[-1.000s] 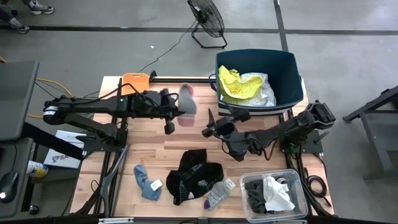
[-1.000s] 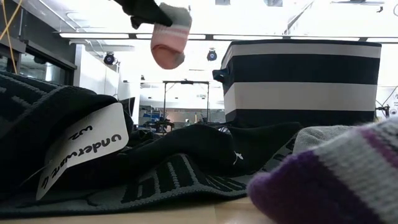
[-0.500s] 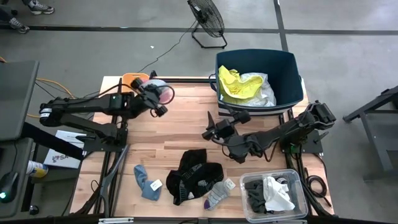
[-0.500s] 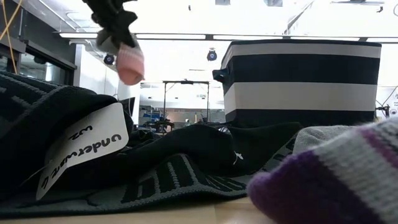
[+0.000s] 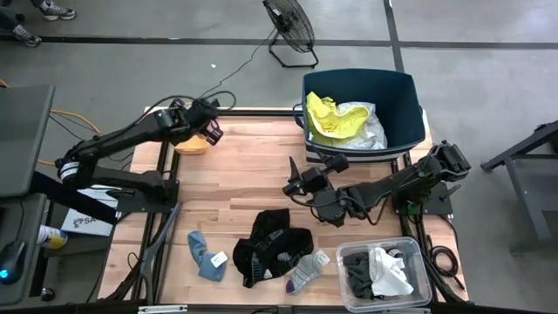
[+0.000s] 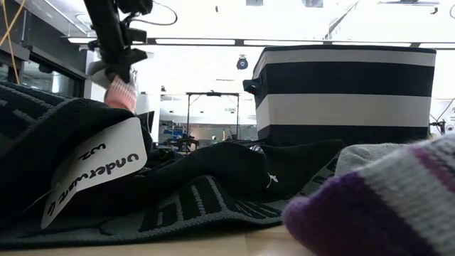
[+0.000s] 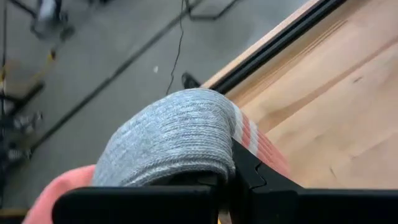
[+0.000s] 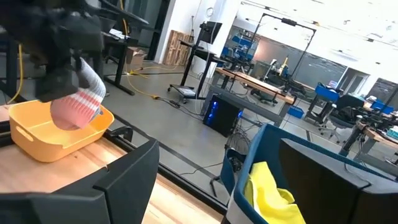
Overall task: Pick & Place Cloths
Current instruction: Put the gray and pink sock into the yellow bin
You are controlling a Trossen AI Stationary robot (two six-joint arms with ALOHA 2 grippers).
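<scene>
A: So where's everything sitting on the table (image 5: 253, 187) right now?

B: The tub (image 5: 403, 100) is at the far right corner with a couple of garments (image 5: 336, 119) in it. The little tray (image 5: 190, 142) is at the far left corner, and the left gripper (image 5: 209, 131) hangs right over it holding a sock (image 8: 79, 99).

A: And the right arm?

B: The right gripper (image 5: 295, 179) is around the middle of the table, in front of the tub.

A: The near edge?

B: A garment pile (image 5: 270, 246) sits at the middle of it, with one sock (image 5: 205, 255) to its left and another sock (image 5: 307, 272) just right of it. A bin (image 5: 349, 288) with more cloths (image 5: 384, 270) in it is at the near right corner.
</scene>
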